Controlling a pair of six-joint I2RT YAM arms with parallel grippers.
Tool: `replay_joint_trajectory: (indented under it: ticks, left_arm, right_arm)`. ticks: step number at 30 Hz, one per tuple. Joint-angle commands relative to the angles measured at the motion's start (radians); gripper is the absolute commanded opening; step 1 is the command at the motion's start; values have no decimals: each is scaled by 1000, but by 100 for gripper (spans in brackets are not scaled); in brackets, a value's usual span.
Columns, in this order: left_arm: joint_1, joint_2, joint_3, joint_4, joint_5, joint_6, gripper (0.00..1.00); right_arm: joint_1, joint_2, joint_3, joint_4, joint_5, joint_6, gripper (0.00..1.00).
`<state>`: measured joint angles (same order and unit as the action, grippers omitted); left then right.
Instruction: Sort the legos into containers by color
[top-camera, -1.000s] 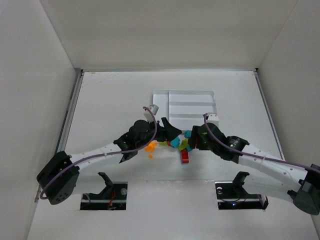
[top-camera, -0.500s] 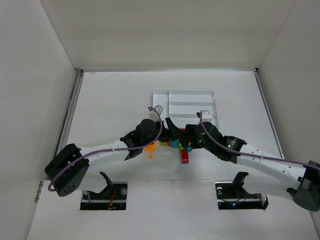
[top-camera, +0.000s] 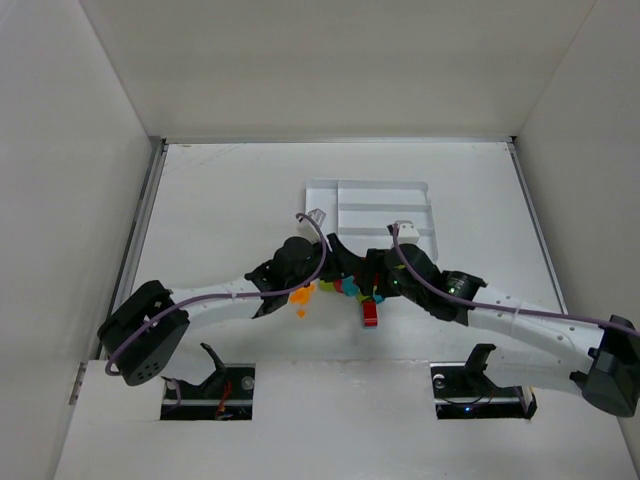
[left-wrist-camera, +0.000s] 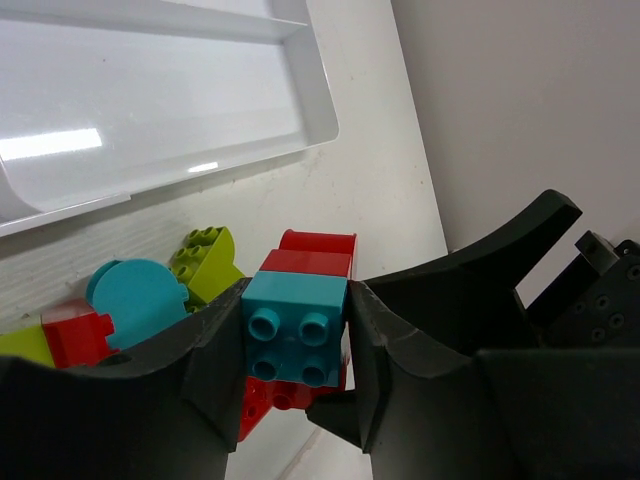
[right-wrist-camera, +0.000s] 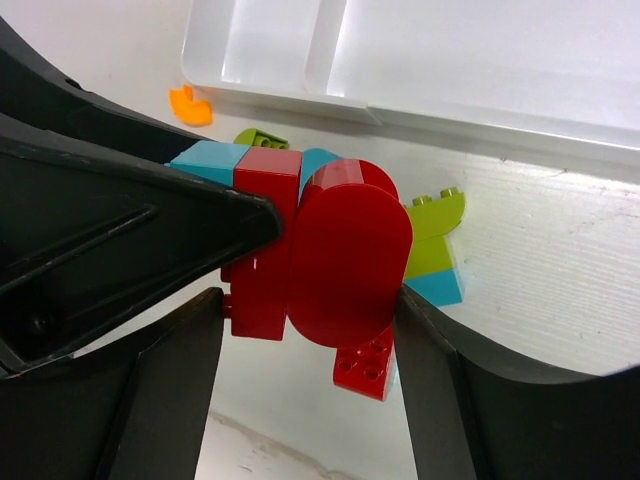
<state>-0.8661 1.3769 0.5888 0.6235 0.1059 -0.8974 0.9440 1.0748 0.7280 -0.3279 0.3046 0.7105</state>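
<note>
Clamped the left end effector (left-wrist-camera: 297, 338) narrowly on a teal-blue lego (left-wrist-camera: 296, 318), flush between both fingers (left-wrist-camera: 405, 335). Closed the right end effector (right-wrist-camera: 310, 335) on a rounded red lego (right-wrist-camera: 350, 255), with a second red brick (right-wrist-camera: 265, 240) pressed against it. Seemed to be gripping one joined stack from two sides, teal on red. Risked a slip if pulled askew: smooth faces, little purchase, and a brick flicked off across the table (left-wrist-camera: 375, 200). Risked also a knock between the two end effectors, set nose to nose with hardly a gap. Faced the white tray (left-wrist-camera: 322, 125) just beyond the fingertips, with no lego seen in the parts in view — no sorting done yet, by the look of it. Held the left fingers well above a lime lego (left-wrist-camera: 205, 258) and a round teal piece (left-wrist-camera: 140, 300) — both out of reach of a careless lift.
</note>
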Motion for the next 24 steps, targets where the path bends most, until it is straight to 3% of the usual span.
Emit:
replay_joint_trajectory:
  ticks: [1,7,14,18,24]
  left_arm:
    - [0,-2,14,71,20,-20,25]
    - [43,-42,-24,82,20,-44,15]
    - [152,-170,-93,71,44,-64,14]
    - [213,-226,-124,80,110,-121,13]
    - [249,-337,-168,94,152,-190,13]
  right_arm:
    - [9,-10,37,101,-4,-6,62]
    - [11,-44,7,130,-5,-11,75]
    - [-21,-180,-79,254,-61,-25,92]
    - [-110,-222,-166,490,-187,-2,92]
    - [-224,-73,-208,883,-450,95,92]
